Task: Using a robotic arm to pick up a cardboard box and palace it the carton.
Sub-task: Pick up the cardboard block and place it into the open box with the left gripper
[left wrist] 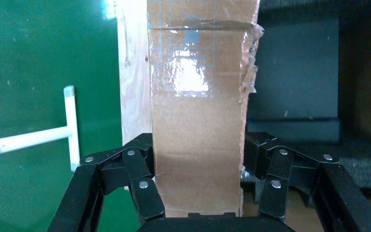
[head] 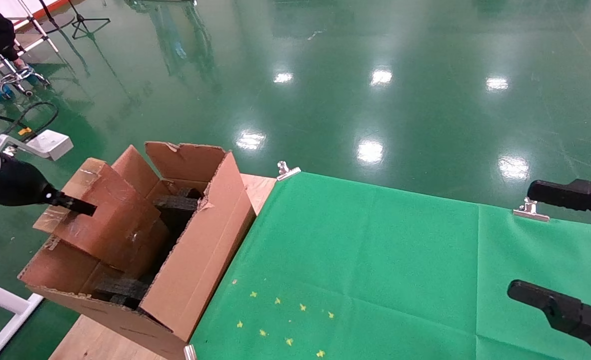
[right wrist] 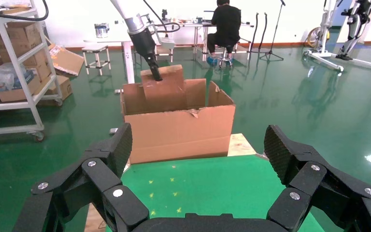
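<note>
**Left arm holds the taped box over the open carton**

The robotic arm on the robot's left reaches in from outside the carton, and its left gripper has its jaws closed on the cardboard box, one black finger pressed to each side of the brown taped panel. The box hangs tilted above the carton's left side, its lower end dipping between the upright flaps and just over the black foam blocks inside. From the right wrist view the box stands up out of the carton's top edge, with the arm coming down onto it from above.

The carton sits at the left end of the counter, touching the edge of the green cloth that spreads away to its right. Two metal clips pin the cloth's far edge.

Well to the right of the carton, the right gripper hovers over the cloth with its jaws spread wide and nothing between them
</note>
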`<state>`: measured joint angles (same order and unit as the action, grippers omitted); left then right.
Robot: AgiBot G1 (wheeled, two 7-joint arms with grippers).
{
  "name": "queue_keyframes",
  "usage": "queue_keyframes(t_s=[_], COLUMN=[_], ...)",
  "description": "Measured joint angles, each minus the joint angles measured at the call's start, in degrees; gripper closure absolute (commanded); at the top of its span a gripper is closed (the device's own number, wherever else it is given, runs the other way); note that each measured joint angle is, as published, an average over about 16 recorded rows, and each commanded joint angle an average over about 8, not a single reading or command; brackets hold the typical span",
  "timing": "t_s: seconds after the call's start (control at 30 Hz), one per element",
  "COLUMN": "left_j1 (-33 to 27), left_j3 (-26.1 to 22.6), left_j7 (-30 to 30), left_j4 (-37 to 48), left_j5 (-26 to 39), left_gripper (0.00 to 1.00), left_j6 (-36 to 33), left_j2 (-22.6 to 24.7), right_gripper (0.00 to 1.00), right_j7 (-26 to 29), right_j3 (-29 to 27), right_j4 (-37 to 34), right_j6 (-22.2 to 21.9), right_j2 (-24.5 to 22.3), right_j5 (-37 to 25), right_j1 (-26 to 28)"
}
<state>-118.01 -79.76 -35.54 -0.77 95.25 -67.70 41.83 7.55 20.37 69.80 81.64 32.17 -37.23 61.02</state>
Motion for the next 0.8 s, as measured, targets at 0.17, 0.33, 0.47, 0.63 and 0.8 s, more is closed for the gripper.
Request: queue_keyframes(t_s=[0.17, 0.33, 0.47, 0.63, 0.8], left_j1=[0.2, 1.3, 2.6, 4.4, 6.5], left_j3=[-0.5, -0.7, -0.7, -0.7, -0.6], left_j7=[-0.5, -1.6, -2.8, -4.5, -5.9], left_j4=[0.4, 1.0, 1.3, 1.7, 1.8], left_j5=[0.8, 1.0, 1.0, 0.9, 0.9], left_gripper=[1.00, 1.00, 1.00, 1.00, 1.00], left_j6=[-0.9, -0.9, -0.3, 0.9, 2.3], left_j2=[0.6, 1.3, 2.1, 3.0, 3.8], right_gripper=[0.00, 0.00, 0.00, 0.00, 0.00], right_j7=[0.0, 0.0, 0.0, 0.0, 0.0], right_j3=[0.0, 0.0, 0.0, 0.0, 0.0], right_j4=[0.0, 0.0, 0.0, 0.0, 0.0], right_j6=[0.0, 0.0, 0.0, 0.0, 0.0], right_j2=[0.0, 0.0, 0.0, 0.0, 0.0], right_j5=[0.0, 0.0, 0.0, 0.0, 0.0], right_j1=[0.0, 0.0, 0.0, 0.0, 0.0])
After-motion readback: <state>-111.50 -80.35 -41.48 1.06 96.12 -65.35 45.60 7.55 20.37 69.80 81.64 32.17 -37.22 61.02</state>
